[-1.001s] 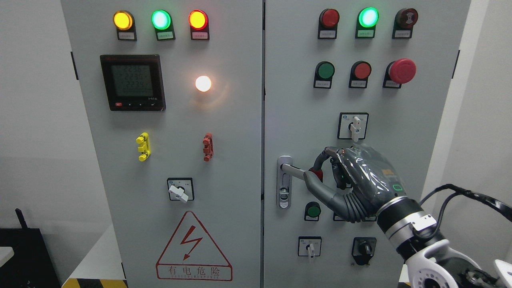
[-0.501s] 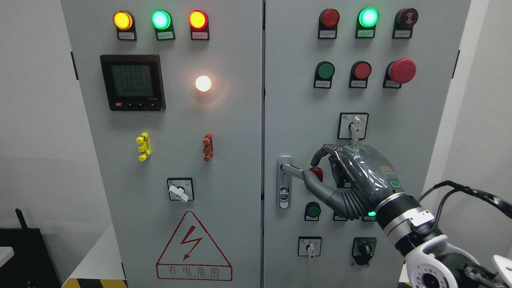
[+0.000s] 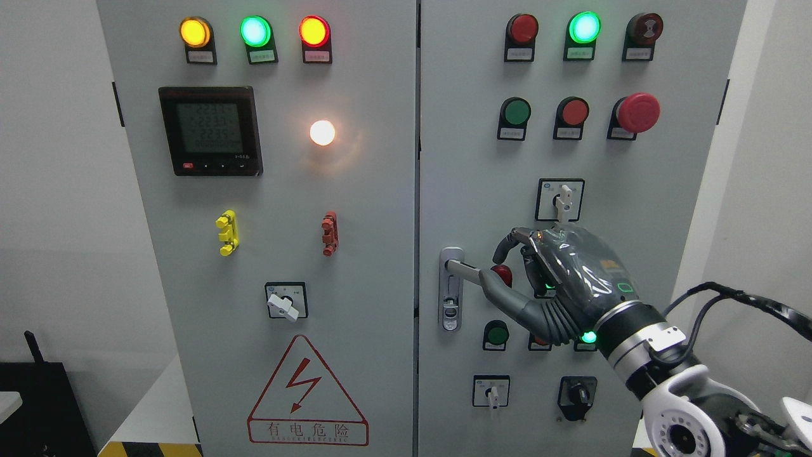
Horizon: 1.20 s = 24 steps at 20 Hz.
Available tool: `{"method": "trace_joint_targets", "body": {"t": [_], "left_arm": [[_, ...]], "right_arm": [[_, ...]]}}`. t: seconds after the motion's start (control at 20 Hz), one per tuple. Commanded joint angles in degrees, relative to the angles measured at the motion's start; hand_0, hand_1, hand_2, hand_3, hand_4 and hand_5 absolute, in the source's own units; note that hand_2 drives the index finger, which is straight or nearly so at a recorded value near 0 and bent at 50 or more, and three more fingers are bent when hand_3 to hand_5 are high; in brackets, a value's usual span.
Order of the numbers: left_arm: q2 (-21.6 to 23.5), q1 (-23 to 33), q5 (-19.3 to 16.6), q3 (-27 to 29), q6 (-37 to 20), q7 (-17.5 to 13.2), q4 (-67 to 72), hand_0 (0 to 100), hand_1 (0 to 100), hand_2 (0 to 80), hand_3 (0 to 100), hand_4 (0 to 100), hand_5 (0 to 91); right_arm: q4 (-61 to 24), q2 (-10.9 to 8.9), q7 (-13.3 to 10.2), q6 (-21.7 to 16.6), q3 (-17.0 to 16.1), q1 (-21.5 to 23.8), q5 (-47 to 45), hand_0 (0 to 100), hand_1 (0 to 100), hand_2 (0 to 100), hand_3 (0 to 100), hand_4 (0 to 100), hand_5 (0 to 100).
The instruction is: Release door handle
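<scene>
Leftmost, a digital meter [image 3: 210, 131] is glowing on the cabinet's left door [image 3: 266, 254] above a white-knobbed selector switch [image 3: 285, 301]. Just right of the seam, the door handle [image 3: 461, 269] is sitting on the right door [image 3: 571, 190], its lever pointing right. At the lever's tip, the right hand [image 3: 558, 285] is curling its fingers [image 3: 507, 244] loosely, thumb touching the lever's end, index arching above without clamping.

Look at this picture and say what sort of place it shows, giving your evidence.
Probably an industrial electrical room or a training lab. A grey control cabinet bears indicator lamps, a digital meter and a high-voltage warning triangle, and the robot's right hand is at its door handle.
</scene>
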Motion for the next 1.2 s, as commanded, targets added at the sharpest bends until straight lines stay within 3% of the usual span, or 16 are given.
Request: {"method": "trace_joint_targets", "body": {"t": [0.0, 0.65, 1.15], "left_arm": [[0.00, 0.00, 0.05, -0.01, 0.02, 0.05, -1.76, 12, 39, 0.0, 0, 0, 0.0], [0.00, 0.00, -0.04, -0.01, 0.02, 0.05, -1.76, 12, 39, 0.0, 0, 0, 0.0], [0.00, 0.00, -0.04, -0.01, 0.02, 0.05, -1.76, 12, 39, 0.0, 0, 0, 0.0]], "right_arm": [[1.56, 0.20, 0.09, 0.58, -0.08, -0.14, -0.61, 45, 25, 42, 100, 100, 100], [2.00, 0.72, 0.79, 0.50, -0.08, -0.14, -0.79, 45, 26, 42, 100, 100, 100], [3.32, 2.66, 0.79, 0.50, 0.10, -0.14, -0.70, 44, 26, 42, 100, 100, 100]]}}
